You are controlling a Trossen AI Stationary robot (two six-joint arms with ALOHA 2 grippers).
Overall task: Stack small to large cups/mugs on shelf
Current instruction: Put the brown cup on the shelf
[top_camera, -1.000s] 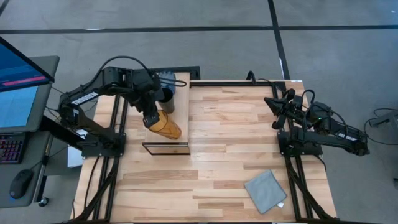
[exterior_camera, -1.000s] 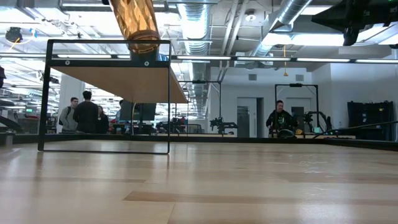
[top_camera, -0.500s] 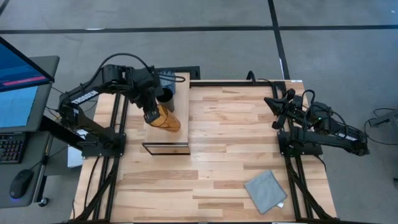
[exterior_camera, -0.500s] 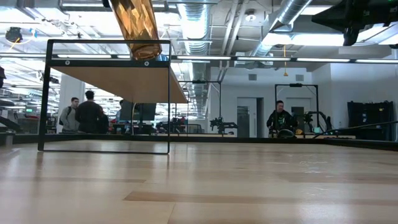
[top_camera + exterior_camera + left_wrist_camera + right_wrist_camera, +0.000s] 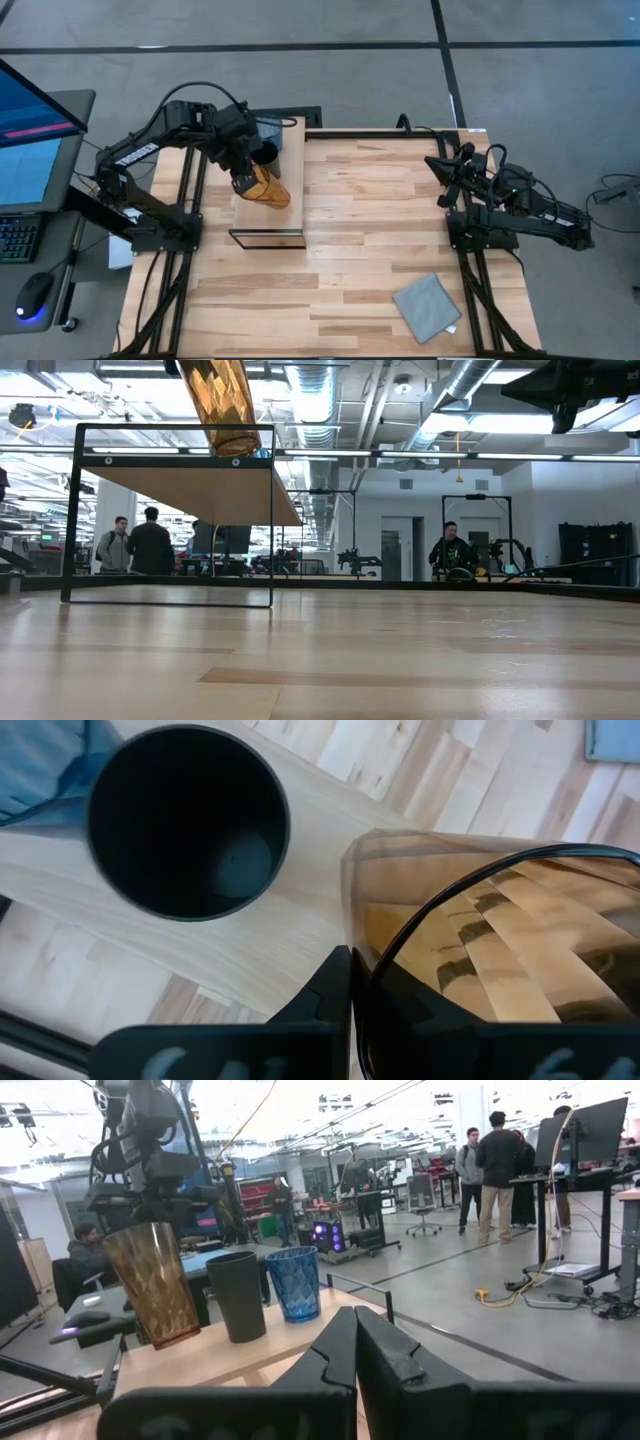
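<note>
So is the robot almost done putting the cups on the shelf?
Almost. The blue cup and black cup already stand on the shelf. The left claw holds the amber cup tilted just above the shelf beside them; it has not set it down yet.

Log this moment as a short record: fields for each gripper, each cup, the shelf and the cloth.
left gripper: shut on amber cup, held over the shelf
right gripper: shut, empty, parked at the table's right edge
amber cup: tilted, lifted just above the shelf top, beside the black cup
black cup: upright on shelf, empty
blue cup: upright on shelf, next to the black cup
shelf: at the table's far left
cloth: folded, on the table, near right
</note>
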